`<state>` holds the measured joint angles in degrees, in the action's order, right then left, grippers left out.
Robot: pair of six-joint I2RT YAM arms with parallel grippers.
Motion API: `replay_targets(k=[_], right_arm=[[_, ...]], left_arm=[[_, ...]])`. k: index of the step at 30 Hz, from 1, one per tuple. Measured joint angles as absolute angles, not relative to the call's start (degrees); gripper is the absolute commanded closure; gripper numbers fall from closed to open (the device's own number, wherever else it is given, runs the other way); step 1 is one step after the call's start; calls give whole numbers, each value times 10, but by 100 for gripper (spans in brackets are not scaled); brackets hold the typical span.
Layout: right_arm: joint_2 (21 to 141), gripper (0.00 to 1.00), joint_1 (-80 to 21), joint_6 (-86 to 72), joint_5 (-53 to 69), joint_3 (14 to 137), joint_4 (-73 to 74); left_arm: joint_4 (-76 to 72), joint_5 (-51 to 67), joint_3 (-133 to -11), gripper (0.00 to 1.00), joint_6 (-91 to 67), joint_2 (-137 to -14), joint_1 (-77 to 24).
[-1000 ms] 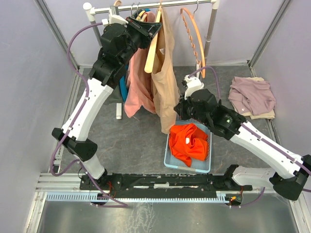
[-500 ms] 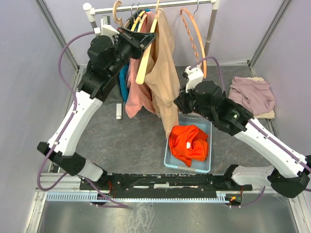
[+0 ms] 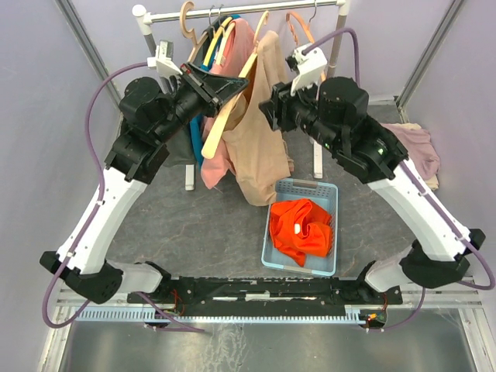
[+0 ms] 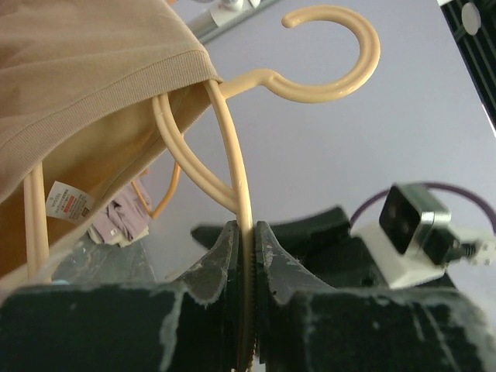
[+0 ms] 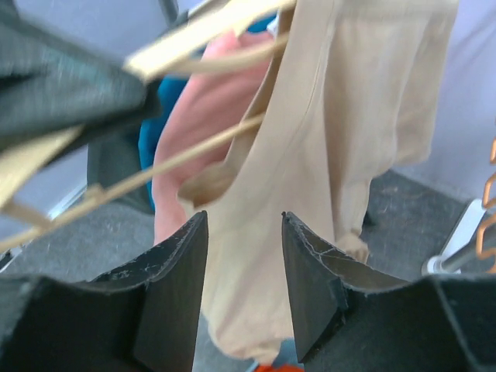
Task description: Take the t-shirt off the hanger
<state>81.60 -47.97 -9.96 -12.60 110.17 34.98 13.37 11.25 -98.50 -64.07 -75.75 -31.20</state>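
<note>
Clamping the cream hanger (image 4: 242, 232), the left jaws are almost fully shut on its flat bar, just below where the two bars meet. The hanger's hook curls up and away from those jaws. It looks clear of the rail (image 3: 256, 8), but the overhead view is too cluttered there to be sure.

The tan t-shirt (image 3: 260, 147) is on this hanger. Its ribbed collar sits around the hanger neck above and left of the left jaws in the wrist view, and a care label shows inside. Overhead, the shirt body drapes down below the left jaws, between the two arms.

The right jaws stand about half open with nothing between the pads (image 5: 174, 294). The tan shirt hangs straight ahead of them, near but apart from the tips as far as the wrist view shows. A pink garment (image 5: 194, 132) and a teal one (image 5: 151, 132) hang ahead and left of the right jaws, behind the hanger arms.

A blue basket (image 3: 329, 190) holding an orange garment (image 3: 301, 229) sits on the bench (image 3: 194, 225) below the right jaws. A mauve clothes pile (image 3: 418, 151) lies out past the right arm, well apart from both jaws. An orange hanger (image 3: 298, 23) hangs on the rail just above the right jaws.
</note>
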Motion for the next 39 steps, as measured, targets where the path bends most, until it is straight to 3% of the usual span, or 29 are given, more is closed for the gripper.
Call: replay_targets(k=[14, 19, 25, 32, 39], right_arm=[[900, 34, -384, -127, -72, 1192, 316], [907, 35, -380, -137, -32, 1195, 303], [907, 50, -380, -141, -8, 1196, 298], [906, 41, -380, -143, -4, 1195, 295], [868, 38, -380, -148, -10, 1163, 296]], left_arm=[[142, 177, -944, 97, -673, -693, -309], [142, 193, -943, 97, -673, -693, -309], [141, 201, -943, 97, -674, -693, -309], [140, 201, -943, 97, -683, -693, -309], [141, 200, -943, 97, -683, -693, -309]])
